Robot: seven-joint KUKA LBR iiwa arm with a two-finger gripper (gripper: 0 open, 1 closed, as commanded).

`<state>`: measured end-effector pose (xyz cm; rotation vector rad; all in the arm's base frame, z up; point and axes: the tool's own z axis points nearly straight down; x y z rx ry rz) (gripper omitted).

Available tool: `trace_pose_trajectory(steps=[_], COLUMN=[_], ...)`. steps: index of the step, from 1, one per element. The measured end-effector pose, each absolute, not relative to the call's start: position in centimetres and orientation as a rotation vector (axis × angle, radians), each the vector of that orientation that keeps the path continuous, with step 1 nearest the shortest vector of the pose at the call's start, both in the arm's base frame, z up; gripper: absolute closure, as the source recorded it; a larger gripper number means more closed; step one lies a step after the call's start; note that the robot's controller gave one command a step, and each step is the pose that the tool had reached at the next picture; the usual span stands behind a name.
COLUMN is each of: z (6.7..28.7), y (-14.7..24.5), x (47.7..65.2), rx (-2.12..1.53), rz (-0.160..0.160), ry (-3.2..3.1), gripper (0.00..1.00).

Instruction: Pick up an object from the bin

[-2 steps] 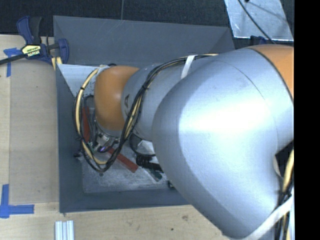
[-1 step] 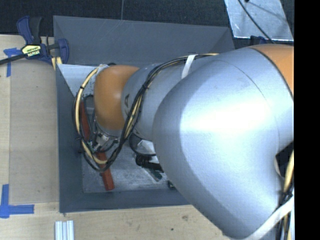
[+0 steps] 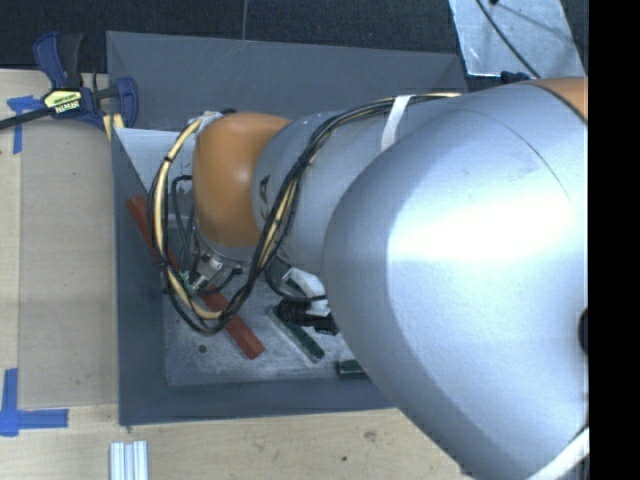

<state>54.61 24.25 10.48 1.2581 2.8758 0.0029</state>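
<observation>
Tool [image 3: 207,266] low near bin's [image 3: 135,298] left wall, right over red-brown stick [image 3: 240,335], probably to grab it; spread or pressed together: can't tell.

No readable text, label, brand, number or sign anywhere on the bin [image 3: 140,358] or the arm [image 3: 450,268].

Black tool [image 3: 300,320] just beside white piece [image 3: 306,284]

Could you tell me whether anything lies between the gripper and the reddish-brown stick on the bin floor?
Nothing visible does. The gripper is low over the middle of the reddish-brown stick, which lies bare on the bin floor. The black pieces lie apart from it. The robot's cables hide whether they touch.
</observation>
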Motion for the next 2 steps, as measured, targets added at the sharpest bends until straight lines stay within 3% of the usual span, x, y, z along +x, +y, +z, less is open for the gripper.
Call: trace_pose_trajectory(steps=[2], z=[19.5], y=[24.1], x=[55.0], rx=[1.249], rz=[0.006], ry=[2.878], gripper=[1.0])
